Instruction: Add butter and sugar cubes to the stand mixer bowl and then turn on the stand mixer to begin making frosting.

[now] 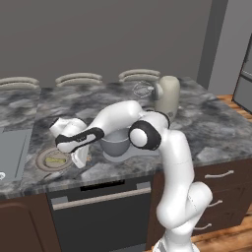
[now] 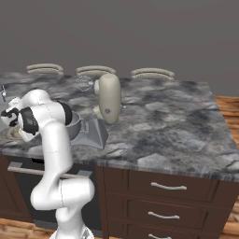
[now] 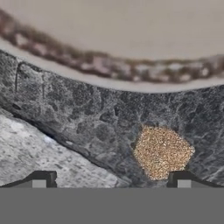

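Even, soft rendered light in both base views; no hard glare. Grey wall flat and dim. Arm [image 1: 147,138] white, bright, gently shaded underneath. Faint shadow on desk [image 1: 206,123] under bowl [image 1: 115,142] and mixer [image 2: 108,98]. Low resolution, edges soft, slightly blurred. Hand view very close: plate [image 3: 113,65] rim smeared, cube [image 3: 162,151] grainy, desk texture coarse, pixelated.
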Controlling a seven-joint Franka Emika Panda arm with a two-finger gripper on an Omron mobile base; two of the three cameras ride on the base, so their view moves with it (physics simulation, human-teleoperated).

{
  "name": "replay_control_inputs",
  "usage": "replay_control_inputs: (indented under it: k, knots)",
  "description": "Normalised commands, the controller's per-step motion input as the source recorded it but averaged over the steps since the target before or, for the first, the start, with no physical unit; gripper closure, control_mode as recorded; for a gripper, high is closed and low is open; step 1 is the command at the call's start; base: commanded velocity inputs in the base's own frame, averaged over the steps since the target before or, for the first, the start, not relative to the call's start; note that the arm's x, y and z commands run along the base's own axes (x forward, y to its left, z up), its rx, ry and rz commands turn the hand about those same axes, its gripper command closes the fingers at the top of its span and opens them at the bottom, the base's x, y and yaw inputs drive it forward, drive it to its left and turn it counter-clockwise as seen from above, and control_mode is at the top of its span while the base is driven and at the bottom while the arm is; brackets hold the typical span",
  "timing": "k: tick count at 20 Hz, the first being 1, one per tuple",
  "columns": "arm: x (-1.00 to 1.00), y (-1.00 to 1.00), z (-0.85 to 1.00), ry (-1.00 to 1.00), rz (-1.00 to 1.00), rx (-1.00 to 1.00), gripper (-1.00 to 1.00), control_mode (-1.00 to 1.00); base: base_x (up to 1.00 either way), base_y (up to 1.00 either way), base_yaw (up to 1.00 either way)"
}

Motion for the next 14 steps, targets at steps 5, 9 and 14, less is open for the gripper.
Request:
replay_control_inputs:
  k: [5, 9, 14]
  knots:
    - [0.13, 0.0, 0.0, 0.0, -0.01, 0.0, -1.0, -1.0, 0.0, 0.0, 0.0]
    - [0.13, 0.0, -0.04, 0.0, 0.0, 0.0, -1.0, -1.0, 0.0, 0.0, 0.0]
    - [0.16, 0.0, -0.15, 0.0, 0.0, 0.0, -1.0, -1.0, 0.0, 0.0, 0.0]
